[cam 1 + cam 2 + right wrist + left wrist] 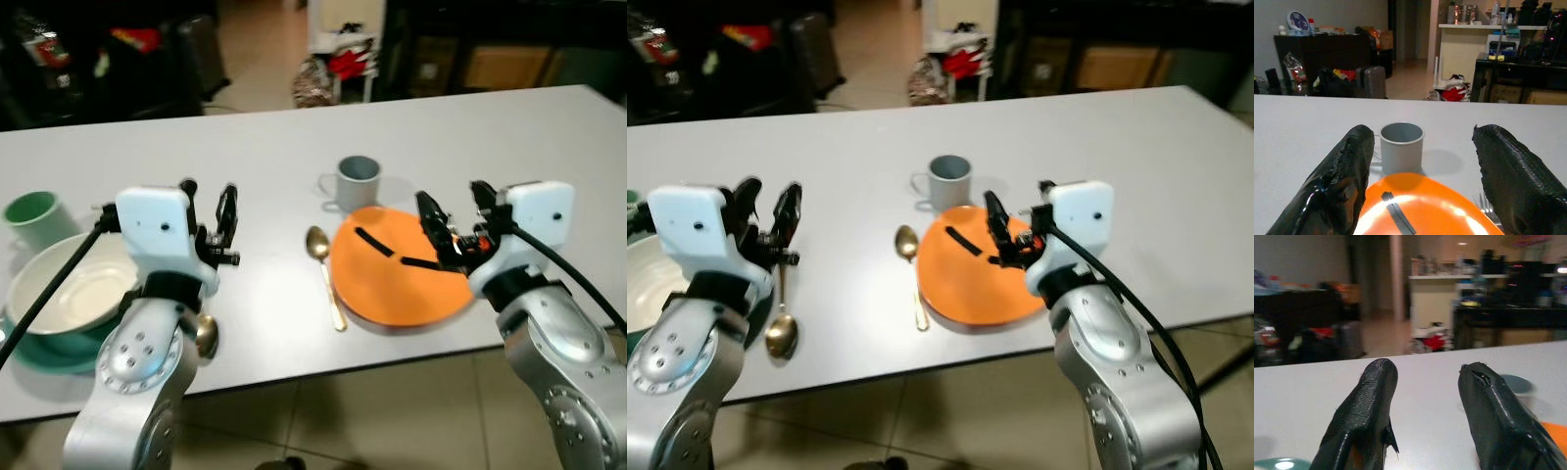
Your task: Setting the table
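An orange plate [392, 279] lies near the table's front edge, with a grey mug [356, 179] just behind it and a gold spoon [324, 269] along its left side. My right gripper [452, 198] hovers open over the plate's right part, facing the mug [1401, 146]. Fork tines [1488, 204] peek out beside the plate's right rim. My left gripper [208, 192] is open above bare table further left. A second spoon [782, 328] lies below it. A white bowl [64, 284] sits on a teal plate [39, 354] at the far left, behind it a green mug [33, 216].
The grey table [265, 147] stretches far back and to the right. Its front edge runs just below the plate. Beyond the far edge are a dark suitcase [1374, 82], bags with red clothing [338, 67] on the floor, and dark furniture.
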Controlling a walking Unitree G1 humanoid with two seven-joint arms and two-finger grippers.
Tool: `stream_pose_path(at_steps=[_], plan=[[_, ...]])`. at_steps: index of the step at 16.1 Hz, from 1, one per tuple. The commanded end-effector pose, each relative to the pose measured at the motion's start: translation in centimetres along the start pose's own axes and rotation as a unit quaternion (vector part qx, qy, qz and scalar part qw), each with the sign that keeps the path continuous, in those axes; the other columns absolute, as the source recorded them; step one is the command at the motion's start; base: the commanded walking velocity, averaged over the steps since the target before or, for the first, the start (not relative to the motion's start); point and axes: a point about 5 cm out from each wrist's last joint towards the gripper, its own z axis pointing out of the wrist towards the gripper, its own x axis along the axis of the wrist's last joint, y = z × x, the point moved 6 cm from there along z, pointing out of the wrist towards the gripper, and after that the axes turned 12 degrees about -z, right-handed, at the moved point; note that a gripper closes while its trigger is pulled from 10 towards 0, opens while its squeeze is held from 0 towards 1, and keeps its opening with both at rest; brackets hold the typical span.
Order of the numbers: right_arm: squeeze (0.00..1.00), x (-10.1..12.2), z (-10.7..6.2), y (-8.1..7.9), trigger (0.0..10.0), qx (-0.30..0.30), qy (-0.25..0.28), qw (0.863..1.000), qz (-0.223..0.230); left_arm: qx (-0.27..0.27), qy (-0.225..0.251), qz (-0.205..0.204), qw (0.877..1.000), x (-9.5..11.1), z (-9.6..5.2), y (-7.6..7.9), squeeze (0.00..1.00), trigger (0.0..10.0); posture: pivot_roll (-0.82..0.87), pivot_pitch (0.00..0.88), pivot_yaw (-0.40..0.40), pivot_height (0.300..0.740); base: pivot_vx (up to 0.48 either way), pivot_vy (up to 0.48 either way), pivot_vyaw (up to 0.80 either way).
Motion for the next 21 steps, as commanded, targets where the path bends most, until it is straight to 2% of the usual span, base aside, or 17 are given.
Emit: stream_pose_path(at_steps=[1,3,4,5,7,9,11,12,17,21], plan=[[0.00,0.6,-0.2,-0.2,10.0,-0.005,0.016,1.000,-0.004,0.028,-0.006,0.011,1.000,-0.5,0.1,-1.0,0.04,10.0,-0.06,0.000,0.054,0.740,0.000,0.000,0.80],[0.00,0.6,-0.3,0.4,10.0,-0.033,0.022,0.999,-0.013,0.016,-0.040,0.009,0.999,-1.4,0.0,-1.2,0.00,10.0,-0.06,0.000,0.055,0.740,0.000,0.000,0.80],[0.00,0.9,-0.2,0.5,10.0,-0.034,0.030,0.999,-0.009,-0.016,-0.059,0.030,0.998,-1.7,-0.2,-1.0,0.00,10.0,-0.06,0.000,0.055,0.740,0.000,0.000,0.80],[0.00,0.9,-0.1,0.4,10.0,-0.030,0.033,0.999,-0.007,-0.007,-0.058,0.049,0.997,-1.7,-0.2,-1.4,0.00,10.0,-0.06,0.000,0.054,0.740,0.000,0.000,0.80],[0.00,1.2,0.0,0.1,10.0,-0.017,0.043,0.999,-0.014,-0.022,-0.047,0.065,0.997,-1.0,-0.3,-1.3,0.00,10.0,-0.05,0.000,0.036,0.740,0.000,0.000,0.80],[0.00,1.0,0.0,-0.9,10.0,0.015,0.044,0.999,-0.016,-0.031,-0.044,0.078,0.996,-0.6,-0.4,-1.0,0.00,10.0,-0.03,0.000,0.022,0.740,0.000,0.000,0.80],[0.00,0.8,0.1,-1.6,10.0,0.043,0.043,0.998,-0.012,-0.028,-0.044,0.074,0.996,-0.4,-0.5,-1.0,0.00,10.0,-0.03,0.000,0.019,0.740,0.000,0.000,0.80],[0.00,0.6,0.1,-1.9,10.0,0.054,0.042,0.998,0.000,-0.018,-0.055,0.065,0.996,-0.9,-0.7,-1.4,0.00,10.0,-0.03,0.000,0.025,0.740,0.000,0.000,0.80],[0.00,-0.1,-0.2,-2.5,10.0,0.059,0.031,0.998,0.023,-0.032,-0.069,0.064,0.995,-2.0,-0.6,-0.9,0.00,10.0,-0.03,0.000,0.027,0.740,0.000,0.000,0.80],[0.00,-0.8,0.1,-2.6,10.0,0.053,0.021,0.998,0.035,-0.032,-0.071,0.064,0.995,-2.4,0.1,-1.3,0.00,10.0,-0.04,0.000,0.042,0.740,0.000,0.151,0.80]])
